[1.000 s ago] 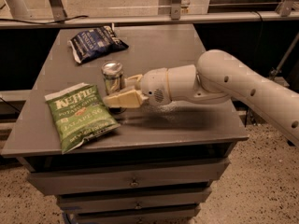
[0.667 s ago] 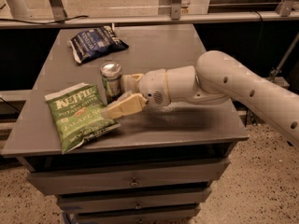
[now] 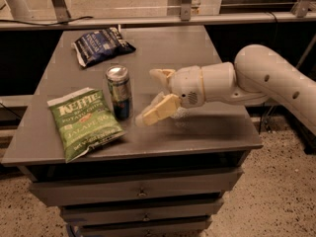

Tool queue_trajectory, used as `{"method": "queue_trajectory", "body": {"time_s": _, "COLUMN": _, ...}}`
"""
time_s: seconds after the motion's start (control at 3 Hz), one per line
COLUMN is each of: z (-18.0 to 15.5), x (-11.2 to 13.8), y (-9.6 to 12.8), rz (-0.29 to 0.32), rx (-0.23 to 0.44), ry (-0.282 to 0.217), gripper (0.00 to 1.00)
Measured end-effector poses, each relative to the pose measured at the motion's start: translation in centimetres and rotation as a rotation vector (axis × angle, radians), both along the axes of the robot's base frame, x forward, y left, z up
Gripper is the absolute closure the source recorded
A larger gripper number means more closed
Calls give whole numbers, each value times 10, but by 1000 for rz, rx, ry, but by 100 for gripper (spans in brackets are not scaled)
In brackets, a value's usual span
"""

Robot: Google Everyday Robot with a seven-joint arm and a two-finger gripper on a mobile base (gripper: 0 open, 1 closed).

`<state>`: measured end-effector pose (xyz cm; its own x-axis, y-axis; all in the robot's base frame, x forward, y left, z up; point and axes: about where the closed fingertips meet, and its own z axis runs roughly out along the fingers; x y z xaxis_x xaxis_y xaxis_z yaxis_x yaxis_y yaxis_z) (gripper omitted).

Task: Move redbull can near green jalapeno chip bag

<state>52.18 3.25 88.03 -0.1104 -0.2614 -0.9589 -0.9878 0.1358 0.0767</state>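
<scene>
Redbull can point(image 3: 119, 93): glossy metal, shiny silver top. Green jalapeno chip bag point(image 3: 85, 122), front-left corner: crinkly film, slight sheen. Gripper point(image 3: 148, 97), mid-worktop beside the can, fingers spread: smooth matt cream plastic. Worktop point(image 3: 197, 43): smooth matt grey.

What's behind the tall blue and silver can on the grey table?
A crinkly dark blue chip bag lies behind the slim blue-and-silver drink can, apart from it. The can covers only a strip of grey tabletop. The cream gripper, open, sits beside the can, apart.
</scene>
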Motion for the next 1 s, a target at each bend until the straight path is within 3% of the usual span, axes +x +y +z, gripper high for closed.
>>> {"method": "queue_trajectory", "body": {"time_s": 0.67, "z": 68, "x": 42, "y": -125, "rz": -149, "rx": -38, "ry": -168, "gripper": 0}}
{"method": "queue_trajectory", "body": {"time_s": 1.0, "z": 86, "x": 49, "y": -134, "rz": -170, "rx": -28, "ry": -203, "gripper": 0}}
